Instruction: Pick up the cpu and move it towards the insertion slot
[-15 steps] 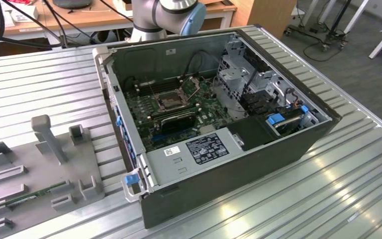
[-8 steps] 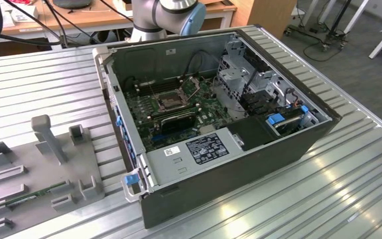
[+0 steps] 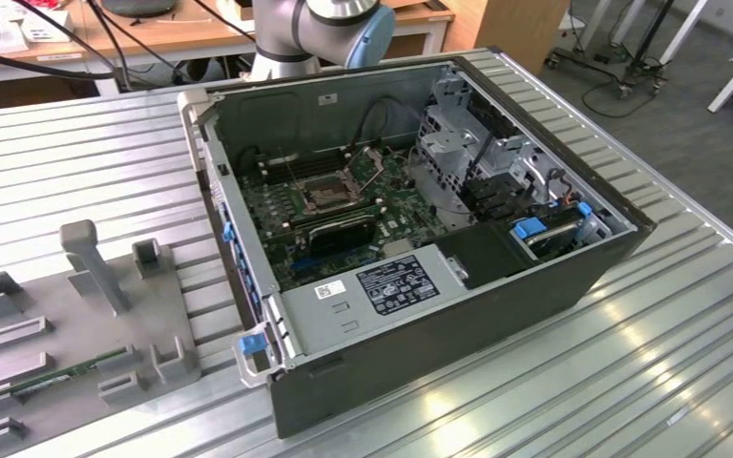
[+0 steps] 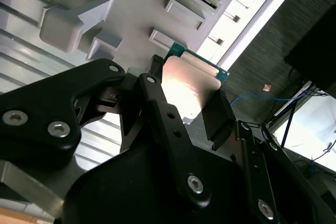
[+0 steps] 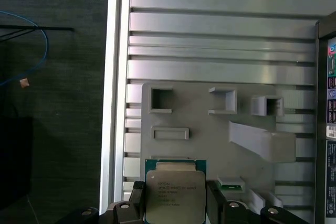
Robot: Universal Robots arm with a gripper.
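claw, second wrist view: black two-finger gripper (image 4: 186,103) pinches the small flat square cpu with silvery metal top and thin green edge (image 4: 191,85), one finger (image 4: 151,97) on each of two opposite sides. grey moulded plastic tray (image 4: 131,3) lies behind it.

first wrist view: same grip. cpu (image 5: 175,187) sits between my fingers (image 5: 137,198), seen over the tray (image 5: 199,140), which rests on the ribbed silver metal table (image 5: 210,24).

exterior view: the insertion slot, a square silver-framed socket with dark centre (image 3: 328,195), lies on the green motherboard (image 3: 278,219) inside the open dark computer case (image 3: 469,315). tray (image 3: 87,315) stands beside the case, on the exterior view's left.
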